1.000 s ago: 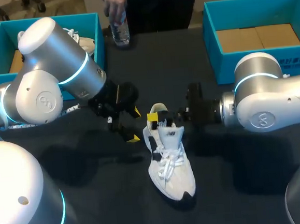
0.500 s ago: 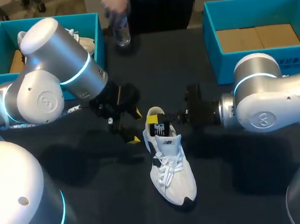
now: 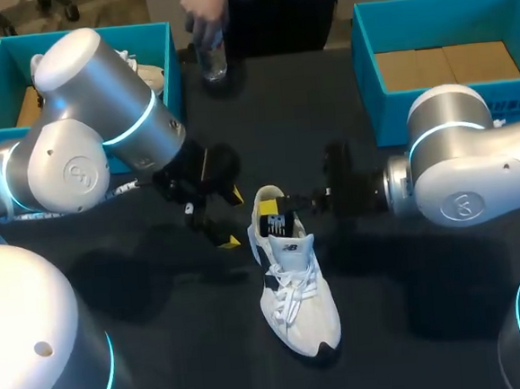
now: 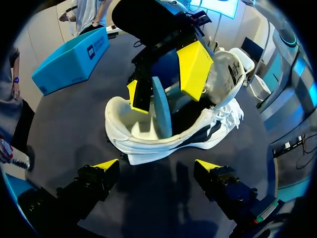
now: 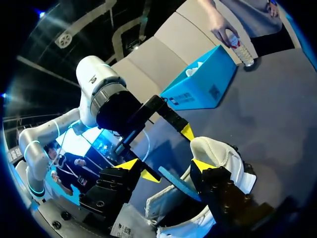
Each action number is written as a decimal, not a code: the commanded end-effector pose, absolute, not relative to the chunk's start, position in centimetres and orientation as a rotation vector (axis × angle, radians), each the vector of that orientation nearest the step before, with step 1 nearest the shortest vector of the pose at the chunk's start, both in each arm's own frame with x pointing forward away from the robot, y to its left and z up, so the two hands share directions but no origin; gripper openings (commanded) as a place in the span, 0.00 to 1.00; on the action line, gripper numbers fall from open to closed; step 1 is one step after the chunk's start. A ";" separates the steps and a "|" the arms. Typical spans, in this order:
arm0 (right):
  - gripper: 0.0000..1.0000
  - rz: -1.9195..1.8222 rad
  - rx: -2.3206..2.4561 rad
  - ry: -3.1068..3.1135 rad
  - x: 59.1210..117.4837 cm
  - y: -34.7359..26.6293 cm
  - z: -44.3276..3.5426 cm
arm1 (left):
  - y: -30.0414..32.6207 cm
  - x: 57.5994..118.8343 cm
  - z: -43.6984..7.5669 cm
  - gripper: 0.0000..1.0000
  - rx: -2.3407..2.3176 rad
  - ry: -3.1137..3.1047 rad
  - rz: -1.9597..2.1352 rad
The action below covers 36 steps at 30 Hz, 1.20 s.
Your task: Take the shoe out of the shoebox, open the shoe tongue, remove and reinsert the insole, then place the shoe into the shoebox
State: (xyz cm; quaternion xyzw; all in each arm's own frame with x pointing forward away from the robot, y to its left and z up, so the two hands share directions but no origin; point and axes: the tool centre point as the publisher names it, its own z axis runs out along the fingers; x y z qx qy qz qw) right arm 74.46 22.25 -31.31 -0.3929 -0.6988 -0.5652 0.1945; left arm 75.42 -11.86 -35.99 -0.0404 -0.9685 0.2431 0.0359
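The white shoe (image 3: 300, 299) lies upright mid-table, toe toward me. My right gripper (image 3: 272, 207) reaches into its heel opening. In the right wrist view the right gripper (image 5: 166, 167) is part open around the blue insole (image 5: 176, 182), which spans slantwise from one finger to the other above the shoe (image 5: 223, 153). The left wrist view shows the insole (image 4: 161, 109) standing on edge inside the shoe (image 4: 148, 146), with a right fingertip (image 4: 195, 69) by the raised tongue (image 4: 229, 74). My left gripper (image 3: 233, 219) hangs open just left of the heel, nothing between its fingers (image 4: 106, 164).
A teal shoebox (image 3: 163, 49) at the back left holds another white shoe (image 3: 147, 77). A second teal box (image 3: 368, 78) with a cardboard floor stands at the back right. A person's hand holds a water bottle (image 3: 211, 59) at the far edge.
My right gripper's fingers have closed in on the insole inside the shoe opening, and the shoe has shifted slightly. The left arm has stayed put. The hand at the bottle moved a little.
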 end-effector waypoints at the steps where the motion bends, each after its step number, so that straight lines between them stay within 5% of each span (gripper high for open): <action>1: 0.68 -1.555 -1.103 -1.992 74.5 21.6 -30.1 | -10.7 75.0 -35.0 1.00 -0.157 -2.977 0.720; 21: 0.64 -1.281 -1.146 -2.125 77.8 16.4 -26.4 | -5.5 77.8 -31.4 1.00 -0.138 -3.009 0.656; 31: 0.45 -1.032 -1.300 -2.199 79.5 14.5 -24.8 | -3.4 79.4 -28.8 1.00 -0.215 -3.009 0.637; 36: 0.45 -0.920 -1.314 -2.221 80.5 13.9 -23.8 | -3.1 79.8 -28.1 1.00 -0.206 -3.029 0.620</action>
